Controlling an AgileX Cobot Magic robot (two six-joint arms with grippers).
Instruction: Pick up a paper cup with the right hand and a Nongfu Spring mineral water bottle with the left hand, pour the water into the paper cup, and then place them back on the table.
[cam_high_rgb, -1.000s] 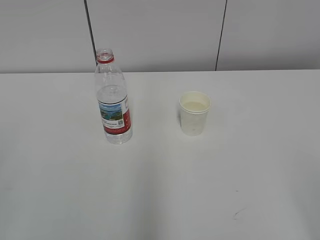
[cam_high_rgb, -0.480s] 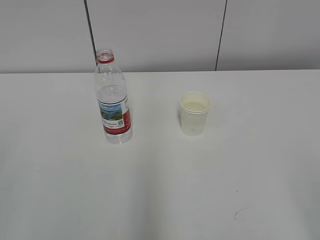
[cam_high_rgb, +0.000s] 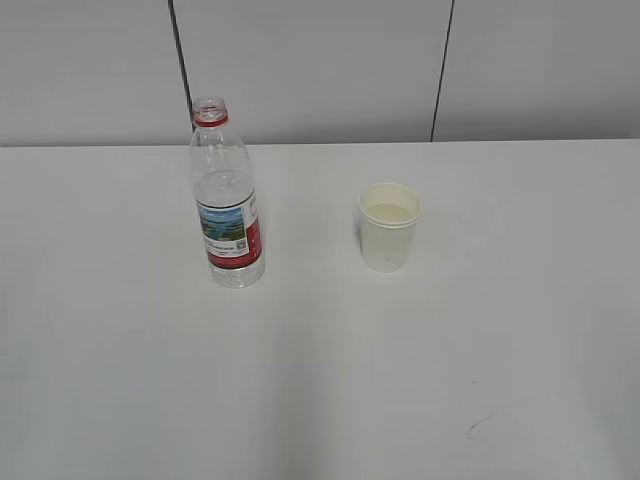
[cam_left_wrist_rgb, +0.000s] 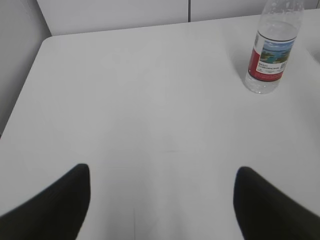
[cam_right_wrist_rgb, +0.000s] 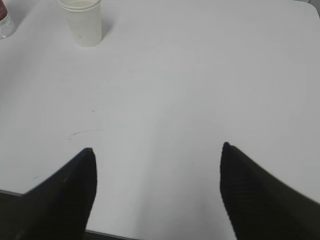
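Note:
The Nongfu Spring bottle (cam_high_rgb: 226, 200) stands upright and uncapped on the white table (cam_high_rgb: 320, 380), left of centre; it also shows at the top right of the left wrist view (cam_left_wrist_rgb: 272, 50). The off-white paper cup (cam_high_rgb: 389, 226) stands upright to its right and shows at the top left of the right wrist view (cam_right_wrist_rgb: 82, 21). The cup holds pale liquid. My left gripper (cam_left_wrist_rgb: 162, 172) is open and empty over bare table, far from the bottle. My right gripper (cam_right_wrist_rgb: 157, 150) is open and empty near the table's front edge, far from the cup. Neither arm shows in the exterior view.
A grey panelled wall (cam_high_rgb: 320, 70) runs behind the table. A faint dark scuff mark (cam_high_rgb: 478, 425) lies at the front right of the table, also in the right wrist view (cam_right_wrist_rgb: 82, 132). The table's left edge shows in the left wrist view (cam_left_wrist_rgb: 20, 100).

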